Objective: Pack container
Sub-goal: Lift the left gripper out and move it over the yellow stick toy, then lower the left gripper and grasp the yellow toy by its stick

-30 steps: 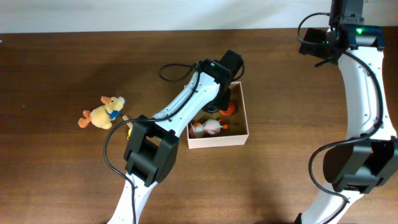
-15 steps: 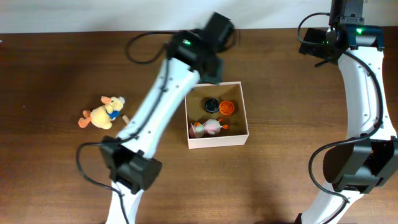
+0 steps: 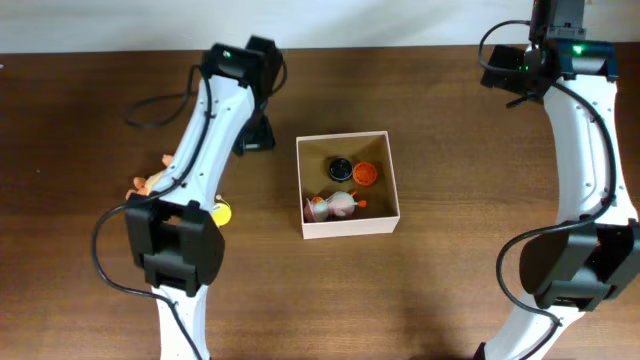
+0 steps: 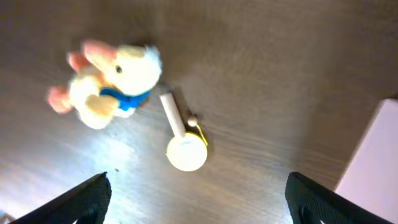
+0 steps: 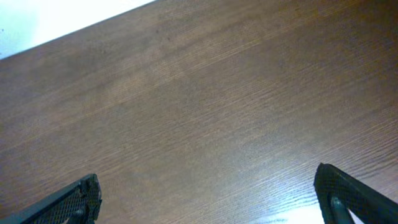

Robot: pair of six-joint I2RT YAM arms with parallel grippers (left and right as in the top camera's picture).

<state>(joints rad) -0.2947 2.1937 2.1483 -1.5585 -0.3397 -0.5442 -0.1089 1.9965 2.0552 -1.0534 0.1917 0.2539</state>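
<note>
Mid-table, your container (image 3: 350, 227) faces up, holding a disc (image 3: 341, 167), orange piece (image 3: 365, 172) and pink toy (image 3: 340, 204); left gripper (image 4: 200, 202) and right gripper (image 5: 208, 199) gape empty.

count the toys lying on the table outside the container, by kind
plush duck: 1
yellow disc toy with wooden stick: 1
total outside the container: 2
</note>
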